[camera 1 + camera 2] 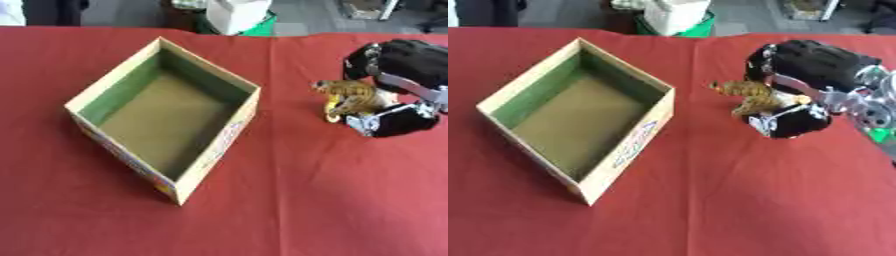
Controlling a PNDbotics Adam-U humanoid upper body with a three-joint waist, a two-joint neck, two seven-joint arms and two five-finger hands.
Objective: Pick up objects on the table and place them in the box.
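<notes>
Left eye view: box (166,117) sits open at centre-left on the red table (332,200). Toward the upper right, the right hand (798,95) is clenched around a striped yellow-brown object (350,97). Right eye view shows more of the silver wrist joints (868,110).

A big open box (210,150) sits on the red tabletop (332,200), turned so one corner points near. Its walls are tan with a bright picture on the outside and green on the inside. Its floor is brown with nothing in it. To its right, well apart, a small striped brown and yellow toy (750,97) is held in the right hand (802,95), well above the cloth.
</notes>
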